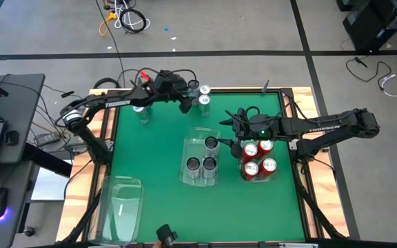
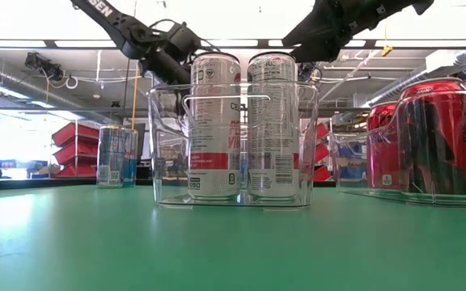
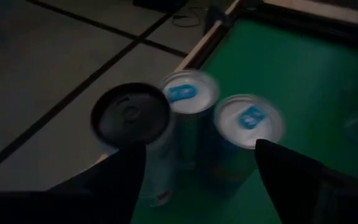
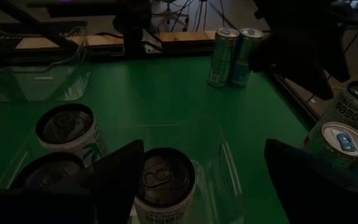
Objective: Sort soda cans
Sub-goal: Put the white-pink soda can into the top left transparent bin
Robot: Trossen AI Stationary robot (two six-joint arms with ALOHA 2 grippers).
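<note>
While the left pincer [image 1: 185, 105] hangs by the table's far edge with its fingers [image 3: 114, 180] spread and nothing between them, three soda cans stand just ahead of it in a tight cluster: one dark-topped can [image 3: 130, 115] and two pale-topped cans [image 3: 188, 93] with blue tabs. The cluster sits close to the wooden border, where the green mat [image 1: 157, 148] ends. Two more pale cans [image 1: 140, 110] stand together behind that pincer, nearer its arm's base, also near the far edge.

The right pincer [image 1: 227, 131] is spread wide too, empty, and hovers over the far end of the middle clear bin [image 1: 187, 155]. Three dark-topped cans [image 1: 194, 165] stand upright in that bin, one directly under the pincer and two beyond it toward the near edge. Just beside this pincer, on the side of its own arm, a second clear bin [image 1: 257, 179] holds four red cans [image 1: 251, 167], packed two by two and touching.

That makes twelve cans and three bins. The third bin [image 1: 119, 203] lies at the near left corner, well apart from both pincers. Bare green mat lies open between that bin and the middle one, and between the left pincer and the middle bin.
</note>
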